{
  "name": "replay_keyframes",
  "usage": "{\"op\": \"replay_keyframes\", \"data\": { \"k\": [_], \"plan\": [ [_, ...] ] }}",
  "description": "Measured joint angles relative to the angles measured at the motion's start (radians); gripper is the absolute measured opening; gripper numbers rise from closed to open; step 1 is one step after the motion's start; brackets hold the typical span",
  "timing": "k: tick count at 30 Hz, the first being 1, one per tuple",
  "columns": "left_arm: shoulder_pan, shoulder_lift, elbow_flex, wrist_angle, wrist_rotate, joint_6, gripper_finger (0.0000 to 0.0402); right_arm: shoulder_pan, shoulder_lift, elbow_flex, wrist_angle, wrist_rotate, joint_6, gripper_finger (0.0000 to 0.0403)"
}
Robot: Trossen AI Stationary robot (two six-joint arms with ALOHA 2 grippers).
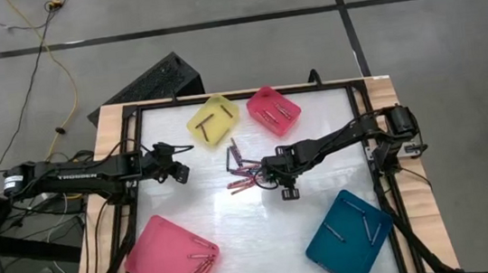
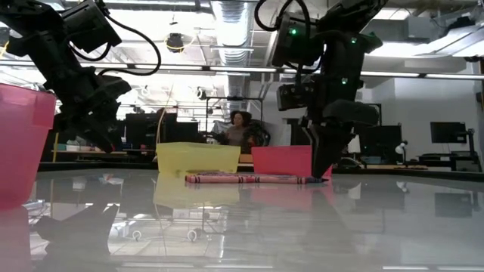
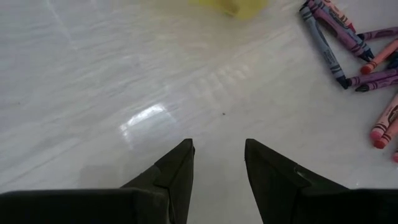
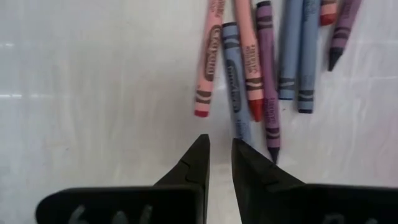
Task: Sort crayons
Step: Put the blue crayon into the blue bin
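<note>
**High view: two grippers over a white table, loose crayons in the middle**

High view, from the left of the frame: the left arm point(image 1: 75, 172) reaches in from the left edge, and its left gripper point(image 1: 178, 172) sits over bare table left of centre, fingers parted with nothing between them. The left wrist view shows the same: two dark fingers point(image 3: 177, 171) with a clear gap, only white table point(image 3: 124, 74) beneath.

Below it, at lower left, a large pink tray point(image 1: 171, 258) holds several crayons. At upper centre, a yellow tray point(image 1: 213, 120) holds three dark sticks, and just right of it a small pink tray point(image 1: 274, 109) holds a few more.

In the middle of the frame lies the loose pile of crayons point(image 1: 242, 168), pink, purple and bluish, fanned out on the table between the two grippers.

Just right of the pile is the right gripper point(image 1: 287, 186), at the end of the right arm point(image 1: 344, 137) that comes in from the right edge. In the right wrist view its fingers point(image 4: 191, 168) stand narrowly apart, gripping nothing, with their tips just short of the ends of a pink crayon point(image 4: 206, 74) and a blue crayon point(image 4: 233, 87).

At lower right, a teal tray point(image 1: 349, 238) holds several crayons.
</note>
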Motion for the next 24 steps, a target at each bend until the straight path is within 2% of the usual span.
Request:
{"op": "replay_keyframes", "data": {
  "k": [24],
  "plan": [
    [0.000,0.000,0.000,-0.002,-0.017,-0.019,0.0133,-0.025,0.011,0.001,0.070,0.017,-0.098,0.0064]
  ]
}}
